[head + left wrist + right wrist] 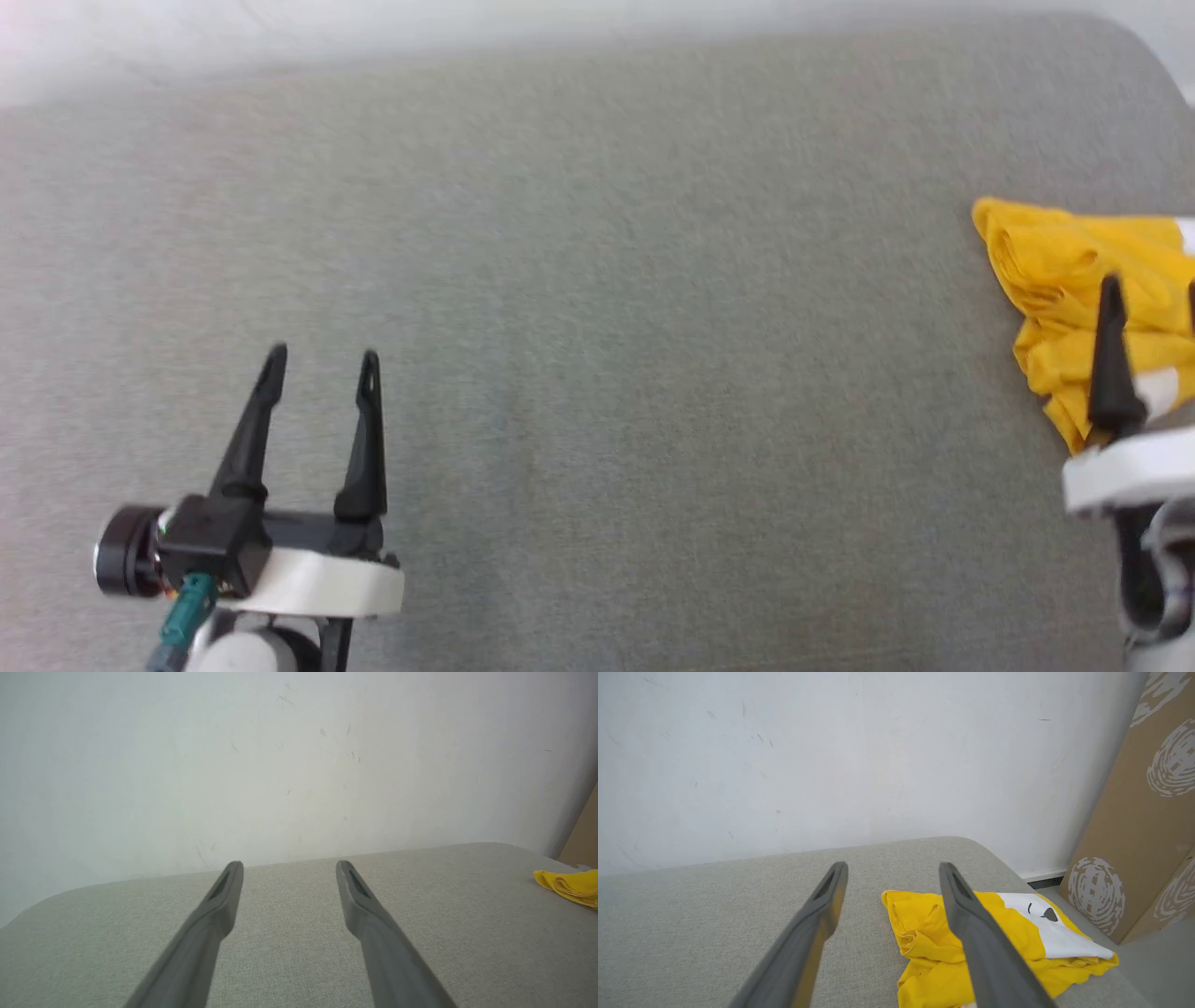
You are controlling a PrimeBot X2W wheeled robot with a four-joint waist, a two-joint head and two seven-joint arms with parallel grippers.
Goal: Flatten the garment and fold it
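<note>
At left, the robot's left gripper (323,353) hovers over a pale grey fabric-covered table (597,280), its two dark fingers spread wide and empty. At the table's right end, near the rounded corner, lies the crumpled bright yellow cotton T-shirt with a white printed patch (934,933). The right gripper (893,864) hangs above it, likewise fully spread, gripping nothing. A brown patterned cardboard box (1134,835) stands beyond.

A bare workroom: grey fabric table (597,280), scuffed white wall (831,756), cardboard boxes (1134,835).

Garment (1055,261) on the right end of the table (597,280)
</note>
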